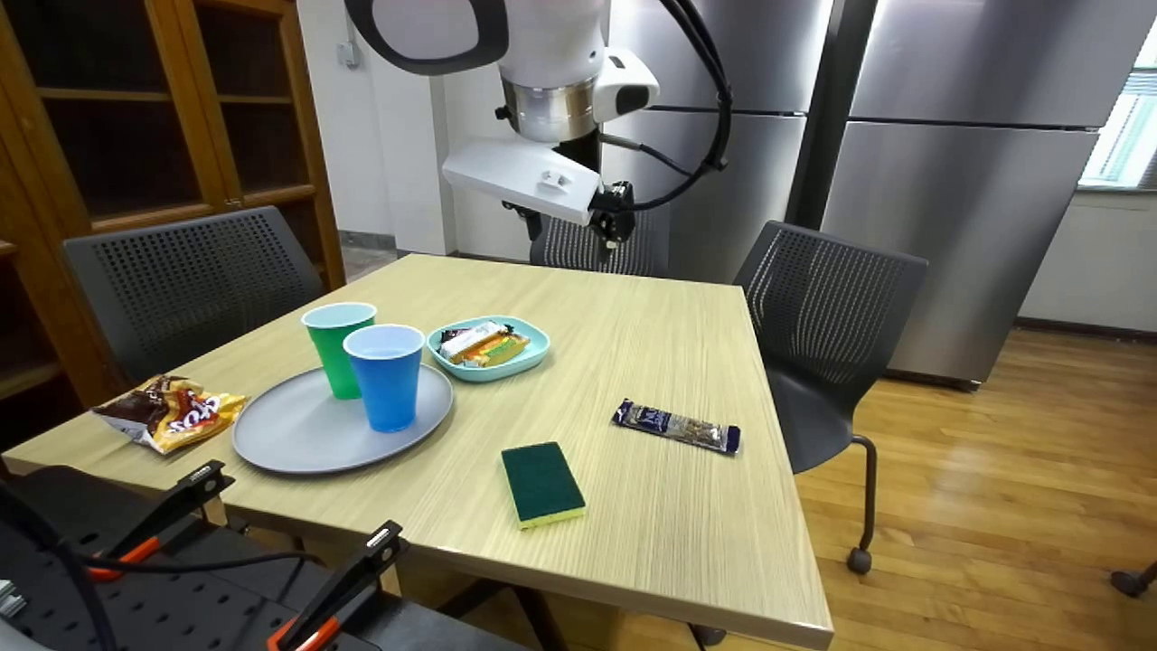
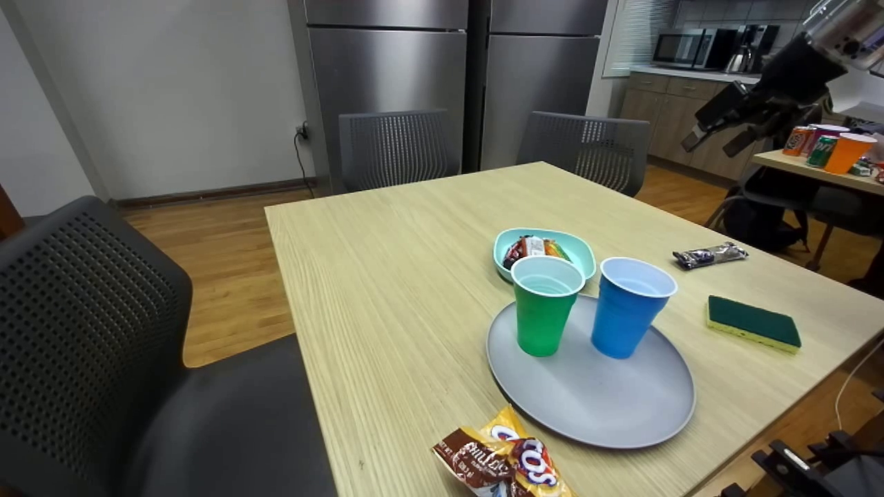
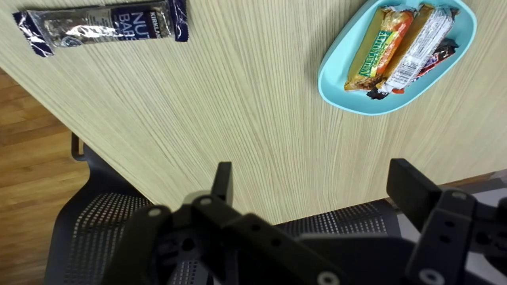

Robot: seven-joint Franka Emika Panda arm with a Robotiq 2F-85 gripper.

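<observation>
While my gripper (image 3: 311, 166) hangs raised, spread wide and holding nothing, no grasp is made yet; I see wrapped bars (image 3: 408, 49) resting in the turquoise dish (image 3: 336, 83), and the nut bar (image 3: 103, 23) lying outside it, loose on the table (image 3: 253, 99), near the sponge (image 1: 542, 481).

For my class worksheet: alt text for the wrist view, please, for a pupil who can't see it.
Open jaws, holding nothing, fill the bottom. On the pale table beyond, a turquoise dish of wrapped bars sits upper right and a nut bar lies upper left; dark chairs show past the table's edge.
</observation>
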